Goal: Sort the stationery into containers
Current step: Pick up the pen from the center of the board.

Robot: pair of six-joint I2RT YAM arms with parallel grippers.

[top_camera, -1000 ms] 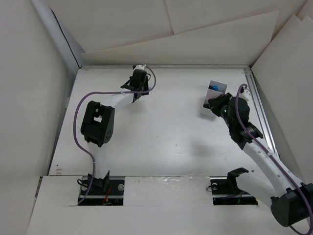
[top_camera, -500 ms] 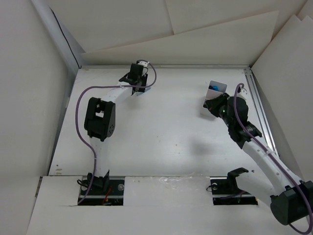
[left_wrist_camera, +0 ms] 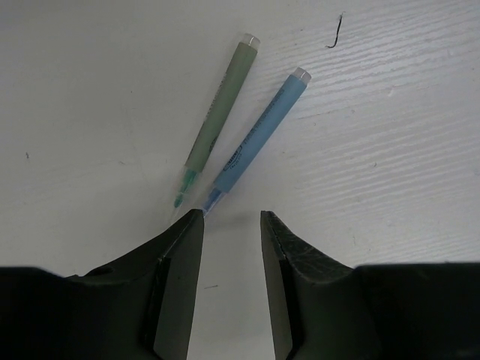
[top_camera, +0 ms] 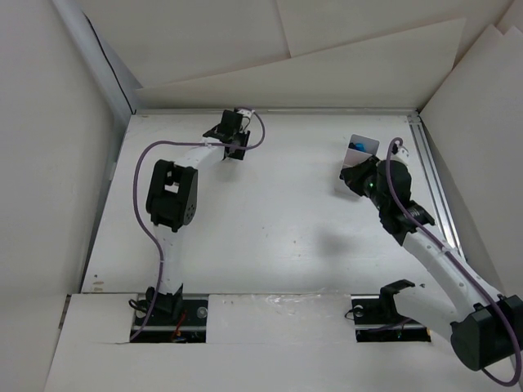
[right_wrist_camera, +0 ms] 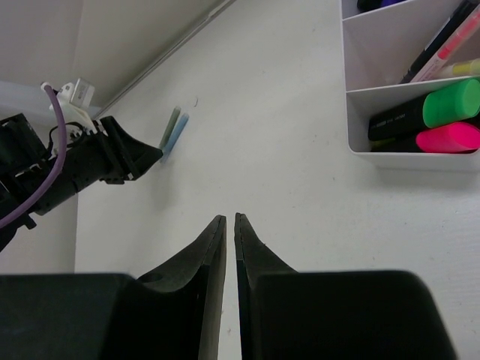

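The left gripper (left_wrist_camera: 231, 218) is narrow and empty, and with the blue pen (left_wrist_camera: 257, 133) and green pen (left_wrist_camera: 217, 116) lying just ahead of it, tips converging, closing could snag both or skid off.

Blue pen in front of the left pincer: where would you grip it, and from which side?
Probably the far half of the blue pen, from straight above, the left pincer straddling its width. It lies flat on the table, and its tip almost meets the green pen while the far ends spread apart, leaving room for a finger.
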